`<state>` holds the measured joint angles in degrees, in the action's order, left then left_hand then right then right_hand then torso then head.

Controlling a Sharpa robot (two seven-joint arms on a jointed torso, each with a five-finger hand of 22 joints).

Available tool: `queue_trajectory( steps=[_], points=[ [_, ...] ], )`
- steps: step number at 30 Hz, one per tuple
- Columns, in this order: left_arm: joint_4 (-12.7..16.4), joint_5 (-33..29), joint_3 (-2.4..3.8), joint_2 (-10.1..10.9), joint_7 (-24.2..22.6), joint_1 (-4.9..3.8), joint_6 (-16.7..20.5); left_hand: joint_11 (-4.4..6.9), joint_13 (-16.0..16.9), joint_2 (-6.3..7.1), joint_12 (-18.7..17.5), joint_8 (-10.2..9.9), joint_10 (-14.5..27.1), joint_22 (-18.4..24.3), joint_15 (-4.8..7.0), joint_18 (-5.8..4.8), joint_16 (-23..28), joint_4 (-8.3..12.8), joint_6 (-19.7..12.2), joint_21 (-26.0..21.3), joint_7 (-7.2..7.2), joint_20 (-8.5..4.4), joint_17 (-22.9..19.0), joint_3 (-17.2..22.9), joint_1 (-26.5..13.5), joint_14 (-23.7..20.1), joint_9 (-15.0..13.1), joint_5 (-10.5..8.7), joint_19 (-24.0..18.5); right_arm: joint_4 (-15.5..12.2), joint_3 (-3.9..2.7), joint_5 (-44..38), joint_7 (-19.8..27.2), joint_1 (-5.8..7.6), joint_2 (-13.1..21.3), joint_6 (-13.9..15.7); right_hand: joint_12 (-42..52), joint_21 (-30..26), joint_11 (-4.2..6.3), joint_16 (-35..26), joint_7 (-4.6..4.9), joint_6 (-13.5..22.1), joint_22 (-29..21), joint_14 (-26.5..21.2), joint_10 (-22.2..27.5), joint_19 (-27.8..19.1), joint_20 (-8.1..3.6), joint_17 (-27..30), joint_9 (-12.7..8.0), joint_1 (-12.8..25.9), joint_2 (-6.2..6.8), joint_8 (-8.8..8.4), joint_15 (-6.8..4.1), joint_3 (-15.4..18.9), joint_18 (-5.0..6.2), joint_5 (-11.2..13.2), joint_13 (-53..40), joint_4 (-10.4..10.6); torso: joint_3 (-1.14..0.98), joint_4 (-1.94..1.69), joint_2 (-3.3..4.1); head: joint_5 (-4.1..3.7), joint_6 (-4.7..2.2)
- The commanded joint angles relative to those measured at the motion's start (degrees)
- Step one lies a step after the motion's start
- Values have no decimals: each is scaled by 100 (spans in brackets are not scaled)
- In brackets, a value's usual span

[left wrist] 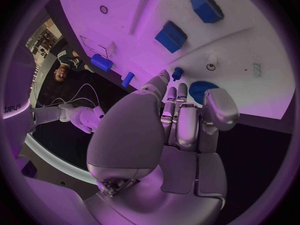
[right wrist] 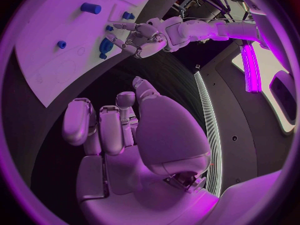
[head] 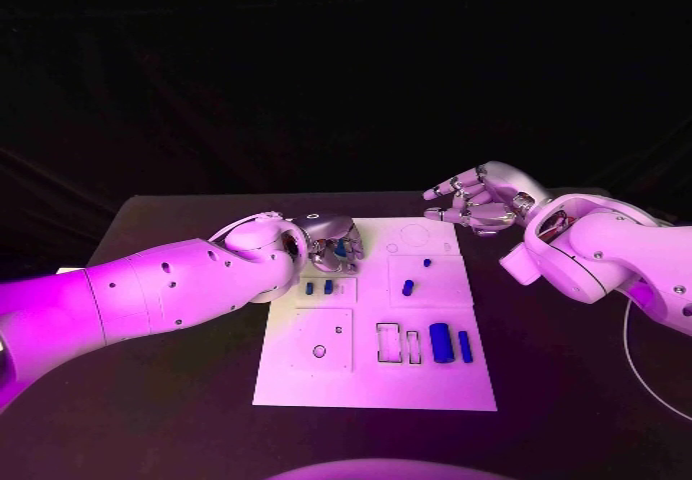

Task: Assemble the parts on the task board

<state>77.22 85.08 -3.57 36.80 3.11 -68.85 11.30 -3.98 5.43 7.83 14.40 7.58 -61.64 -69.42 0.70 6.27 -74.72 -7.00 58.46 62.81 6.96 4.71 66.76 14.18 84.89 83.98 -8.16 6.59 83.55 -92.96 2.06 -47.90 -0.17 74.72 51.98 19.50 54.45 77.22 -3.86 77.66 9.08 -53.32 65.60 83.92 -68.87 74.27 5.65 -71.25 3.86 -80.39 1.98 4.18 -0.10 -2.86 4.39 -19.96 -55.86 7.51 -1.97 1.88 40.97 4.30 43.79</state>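
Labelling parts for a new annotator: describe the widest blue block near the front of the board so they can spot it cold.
Start at the white board mid-table and go to its near right section, where two outlined rectangles sit beside two upright blue pieces. The block is the left of those two, right after the outlines, and wider than the slim blue bar on its right.

1. No words or numbers can be read on the white board (head: 378, 385) in the head view.
2. The blue parts (head: 440, 342) on the board have no letters on them.
3. In the left wrist view, some dark letters stand on a white part at the edge of the circle, and they read "sharp".
4. In the right wrist view, no words or signs can be read.
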Motion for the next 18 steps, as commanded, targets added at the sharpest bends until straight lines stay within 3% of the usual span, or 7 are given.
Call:
queue_trajectory(
  steps=[1,18],
  points=[
    [-7,163,4,-31,122,2,-119,2,-27,-19,-57,-29,-49,-85,35,-114,38,9,71,106,-3,-18,-60,80,37,183,15,29,177,-5,0,-17,27,-4,-8,-74,8,-30,7,-18,0,-31,-6,218,11,-45,9,-4,7,-6,-29,27,-43,-26,103,-19,-7,1,1,4,0,3,-1],
    [-51,131,8,-94,347,2,-642,30,-104,53,-159,-66,-263,-368,57,-169,41,20,257,440,2,-41,-194,412,14,183,82,57,217,-7,0,-18,28,-5,-12,-84,27,-30,7,-14,1,-32,-2,220,1,-42,9,-12,7,-15,-38,26,-44,-37,102,-27,-21,-2,-1,1,-1,-3,30]
  ],
)
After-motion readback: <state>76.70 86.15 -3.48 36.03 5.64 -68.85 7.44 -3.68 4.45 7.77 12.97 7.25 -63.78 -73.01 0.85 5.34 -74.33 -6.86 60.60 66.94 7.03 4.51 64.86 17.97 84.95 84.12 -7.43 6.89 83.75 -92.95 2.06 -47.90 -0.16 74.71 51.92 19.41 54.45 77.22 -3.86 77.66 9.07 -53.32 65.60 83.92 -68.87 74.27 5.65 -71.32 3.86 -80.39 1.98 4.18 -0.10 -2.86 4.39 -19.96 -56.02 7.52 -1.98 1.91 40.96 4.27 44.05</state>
